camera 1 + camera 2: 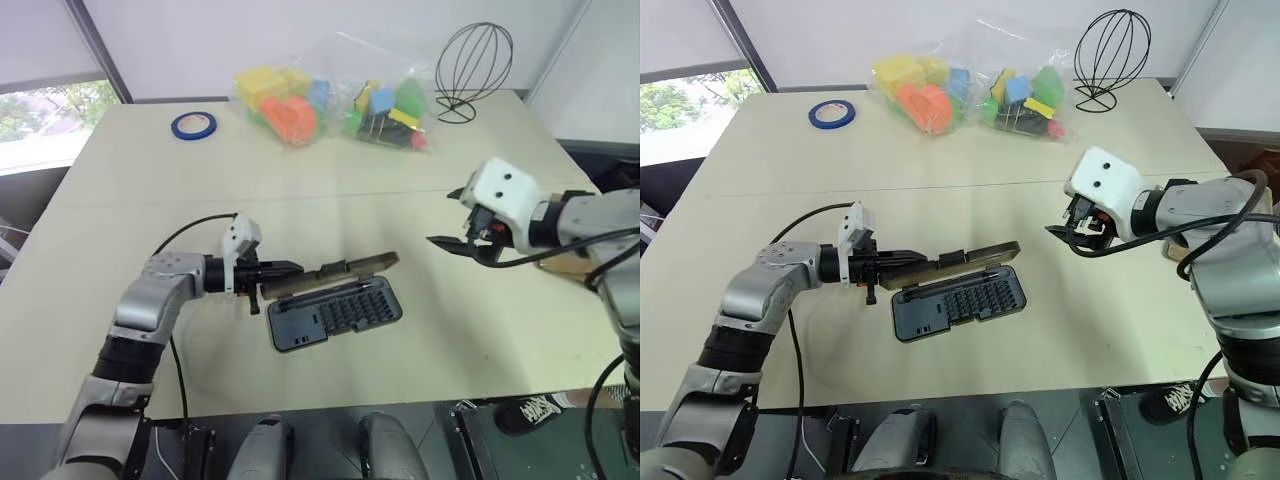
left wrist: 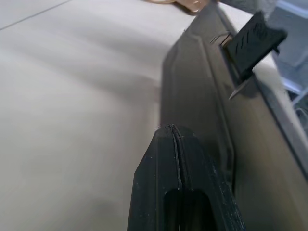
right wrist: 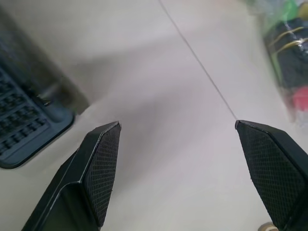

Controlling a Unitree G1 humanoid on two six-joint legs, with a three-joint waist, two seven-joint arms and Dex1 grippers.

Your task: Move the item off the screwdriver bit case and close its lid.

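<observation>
you had the left gripper [image 1: 288, 268] pinched shut with nothing between its fingers. its tip was up against the left end of the lid [image 1: 355, 265]. the lid stood part-raised over the bit case [image 1: 335, 312], tilted, neither folded back nor down. the case lay near the front edge of the table [image 1: 130, 200], about midway along it, its rows of bits uncovered and nothing resting on it.

the right gripper [image 3: 177, 127] hung wide and empty above the table, to the right of the case and well apart from it. a scrap of brown at the right edge of the table, mostly hidden by the right arm, looked like the paper bag [image 1: 566, 264]. if so, the clearing part was done and only the closing remained.

to do that well, you needed to push the lid over from its free long edge, not from the end by the hinge. a shut gripper nudging one end would more likely slide or spin the light case than fold the lid. i'd have kept the fingers together and flat on top of the lid, then pressed down and toward the front edge until the latch met the tray. the free right gripper could have steadied the case's right end. the main risks were the case skating toward the front edge and the lid landing askew so the latch missed.
</observation>
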